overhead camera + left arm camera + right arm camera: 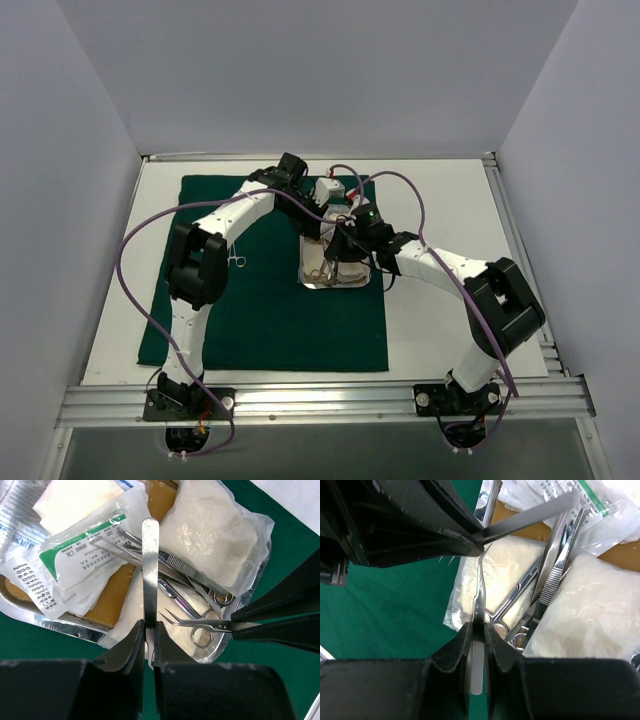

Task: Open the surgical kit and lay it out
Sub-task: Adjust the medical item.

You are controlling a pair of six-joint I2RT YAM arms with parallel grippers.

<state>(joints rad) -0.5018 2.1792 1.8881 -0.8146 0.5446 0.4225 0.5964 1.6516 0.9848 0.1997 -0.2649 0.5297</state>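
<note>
Left arm & right arm: white tubular links, chunky black joint blocks. Purple cable loops off each, widest twd 9 o'clock. Green LED on right wrist. Black bases at 6 o'clock. Fingers matte black, wedge-shaped.

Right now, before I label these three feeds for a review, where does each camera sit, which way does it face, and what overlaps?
Top external: above and behind the bases, looking down on the green drape and steel tray; left arm and right arm show.
Left wrist: looks past the left gripper, shut on straight tweezers, into the tray.
Right wrist: looks past the right gripper, shut on curved-tip tweezers, at the tray's contents.
Shared: both wrist views show both tweezers, the opposite gripper and gauze packets.
</note>
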